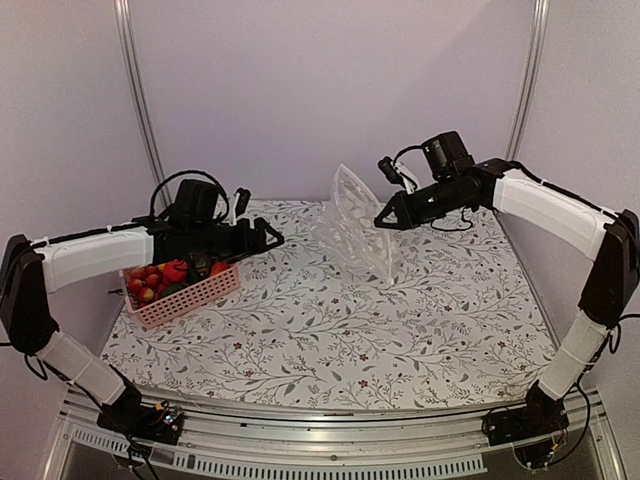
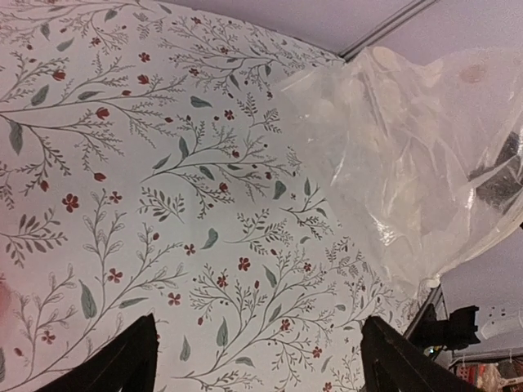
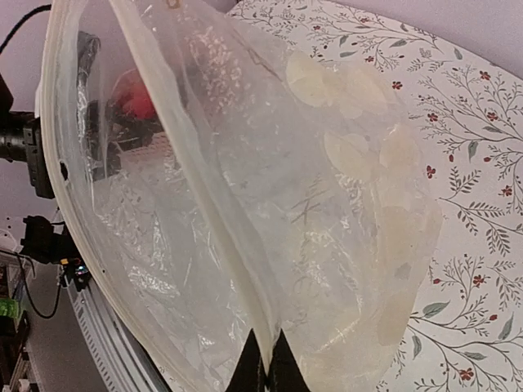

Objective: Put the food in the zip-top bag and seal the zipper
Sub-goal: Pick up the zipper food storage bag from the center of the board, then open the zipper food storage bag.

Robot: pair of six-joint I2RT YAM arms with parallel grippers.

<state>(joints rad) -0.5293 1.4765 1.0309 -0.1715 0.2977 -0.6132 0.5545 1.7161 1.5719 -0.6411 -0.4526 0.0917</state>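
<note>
The zip-top bag (image 1: 352,222) hangs in the air over the floral table (image 1: 330,340), its mouth spread open. My right gripper (image 1: 381,222) pinches it at one edge, jaws clenched on the film right at the zipper (image 3: 189,171). The pouch is clear and crinkly and looks nearly weightless. I judge it soft enough to fold, or to slide out of a loose pinch. The stiffer seal strip at the rim looks like the place to hold it, not the limp wall below.

My left gripper (image 1: 268,240) hovers with jaws spread and nothing between them. It sits just past the end of the pink basket (image 1: 205,292) and points toward the bag. The food (image 1: 165,272) lies heaped in that basket, well apart from the bag. These small plastic pieces look hard, light and smooth. The rounded ones may squirt from my pads, so a grasp across the middle of each seems safest.
</note>
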